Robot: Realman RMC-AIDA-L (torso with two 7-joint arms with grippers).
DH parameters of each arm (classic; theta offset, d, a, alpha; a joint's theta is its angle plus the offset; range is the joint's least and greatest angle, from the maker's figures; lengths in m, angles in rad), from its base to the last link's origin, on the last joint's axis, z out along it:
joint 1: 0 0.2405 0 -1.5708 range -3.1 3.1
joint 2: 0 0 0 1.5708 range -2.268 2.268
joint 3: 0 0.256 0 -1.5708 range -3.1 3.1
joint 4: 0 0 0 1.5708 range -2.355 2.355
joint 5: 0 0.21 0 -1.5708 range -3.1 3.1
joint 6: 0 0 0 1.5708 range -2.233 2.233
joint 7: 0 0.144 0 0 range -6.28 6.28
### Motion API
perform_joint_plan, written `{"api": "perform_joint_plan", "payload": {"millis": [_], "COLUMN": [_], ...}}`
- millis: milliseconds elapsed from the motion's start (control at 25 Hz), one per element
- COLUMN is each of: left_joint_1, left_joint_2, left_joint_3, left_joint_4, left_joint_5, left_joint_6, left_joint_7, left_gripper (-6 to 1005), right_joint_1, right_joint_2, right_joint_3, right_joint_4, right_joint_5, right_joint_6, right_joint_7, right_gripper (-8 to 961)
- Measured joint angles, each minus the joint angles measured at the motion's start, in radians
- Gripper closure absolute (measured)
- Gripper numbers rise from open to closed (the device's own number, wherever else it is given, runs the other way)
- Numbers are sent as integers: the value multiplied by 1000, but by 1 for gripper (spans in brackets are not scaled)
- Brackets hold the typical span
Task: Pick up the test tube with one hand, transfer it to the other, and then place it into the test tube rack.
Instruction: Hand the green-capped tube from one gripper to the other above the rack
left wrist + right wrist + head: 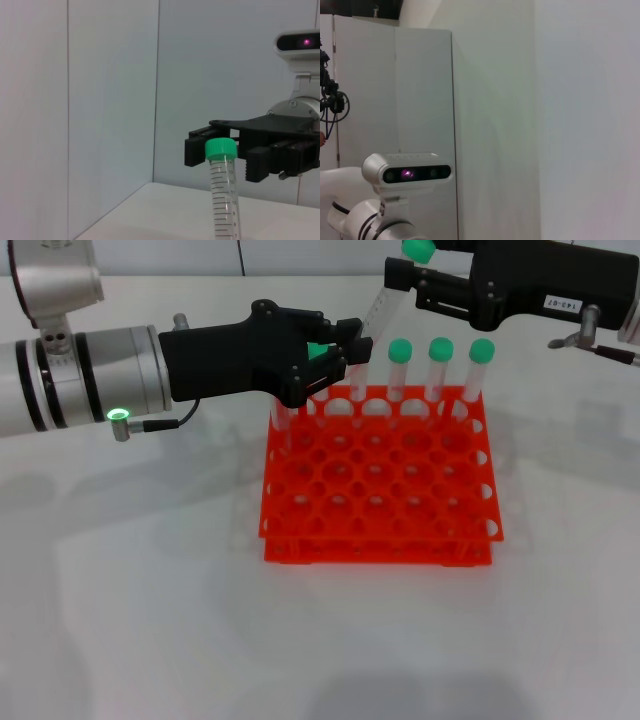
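Observation:
My left gripper (352,346), unlabelled with a green wrist light, is shut on the lower part of the test tube (382,302), which tilts up to the right above the rack's back edge. Its green cap (418,250) is at the top edge of the head view. My right gripper (402,284), with a white label, is at the tube's upper end just below the cap. In the left wrist view the tube (223,190) stands in front of the right gripper (227,159), whose jaws stand apart on either side of the cap. The orange-red rack (380,495) sits mid-table.
Three green-capped tubes (440,365) stand in the rack's back row on the right. More tubes at the back left (281,420) are partly hidden behind my left gripper. White panels stand behind the table.

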Motion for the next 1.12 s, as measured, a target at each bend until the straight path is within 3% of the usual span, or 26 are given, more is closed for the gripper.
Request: {"api": "perform_joint_plan", "payload": {"millis": [560,640,1120], "left_joint_1": [-1,-2,-3], "left_joint_2": [1,2,2], "left_joint_3": [0,0,0], "left_joint_4": [0,0,0], "left_joint_5": [1,1,1], "left_joint_6": [-2,-2,-3], "left_joint_7": [0,0,2], "left_gripper": [875,875,879], "right_joint_1": [3,4,7], "right_joint_2": [0,0,-4], "right_joint_3": [-3,-3,-4], "right_joint_4": [0,0,-1], "right_joint_5": [0,0,-7], "right_joint_6": [24,26,28], "right_joint_7": [12,12,14], "right_gripper": [531,673,674]}}
